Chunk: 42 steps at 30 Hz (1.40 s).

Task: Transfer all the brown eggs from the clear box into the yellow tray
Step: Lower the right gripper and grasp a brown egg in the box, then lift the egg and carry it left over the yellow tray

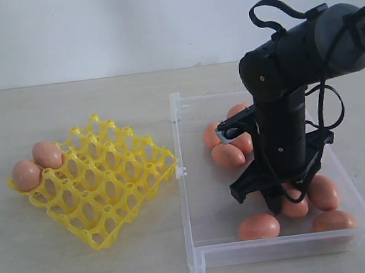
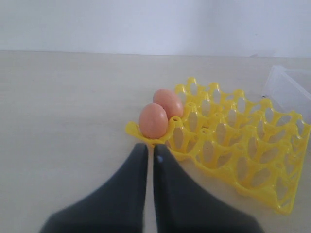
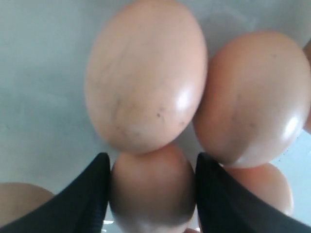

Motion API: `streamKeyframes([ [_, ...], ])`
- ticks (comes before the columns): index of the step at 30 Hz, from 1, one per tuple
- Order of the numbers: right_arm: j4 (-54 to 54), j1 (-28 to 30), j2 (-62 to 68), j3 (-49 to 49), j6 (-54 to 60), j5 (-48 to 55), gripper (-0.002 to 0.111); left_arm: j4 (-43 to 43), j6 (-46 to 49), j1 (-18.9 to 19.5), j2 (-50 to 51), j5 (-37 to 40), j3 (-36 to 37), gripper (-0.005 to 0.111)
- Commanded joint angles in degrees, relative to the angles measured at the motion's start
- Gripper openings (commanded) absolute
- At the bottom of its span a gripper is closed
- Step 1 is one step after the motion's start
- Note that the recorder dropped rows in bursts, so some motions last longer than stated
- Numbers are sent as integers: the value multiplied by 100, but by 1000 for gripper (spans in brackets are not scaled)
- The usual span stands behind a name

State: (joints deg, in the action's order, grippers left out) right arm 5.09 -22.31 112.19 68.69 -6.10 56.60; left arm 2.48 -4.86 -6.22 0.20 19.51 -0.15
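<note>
Brown eggs (image 1: 257,226): some part-hidden behind arm (image 1: 281,132) in clear box (image 1: 209,199) | right hand (image 3: 152,162) clamps one blurred, cut-off egg (image 3: 152,194) | left hand (image 2: 149,148) closed, empty | yellow tray (image 1: 118,177) holds two

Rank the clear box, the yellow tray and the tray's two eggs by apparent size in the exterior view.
1. clear box
2. yellow tray
3. front egg and rear egg: they look alike, so unranked.

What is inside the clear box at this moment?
About eight brown eggs show in the clear box, one between the fingers of the right gripper. The right arm covers the middle of the box, so more eggs may lie hidden behind it.
</note>
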Motion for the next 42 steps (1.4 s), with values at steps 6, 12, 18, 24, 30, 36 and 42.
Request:
streamKeyframes([
  [6,138,9,-56,-9,237,-282,0,-16,-6,-34,-20,-12,15,4],
  [12,138,9,-579,-9,237,-602,0,-16,-6,-34,-20,-12,15,4],
  [18,-433,-1,-1542,-9,212,-919,0,-16,-6,-34,-20,-12,15,4],
  [24,-2771,-110,-2239,-9,1674,-2100,0,-16,-6,-34,-20,-12,15,4],
  [30,-6269,-504,-2204,-9,5528,-2412,0,-16,-6,-34,-20,-12,15,4],
  [36,-10001,-1249,-1537,5,9979,-2798,0,-16,-6,-34,-20,-12,15,4],
  [42,-10504,-1494,-502,267,11441,-2873,0,-16,-6,-34,-20,-12,15,4],
])
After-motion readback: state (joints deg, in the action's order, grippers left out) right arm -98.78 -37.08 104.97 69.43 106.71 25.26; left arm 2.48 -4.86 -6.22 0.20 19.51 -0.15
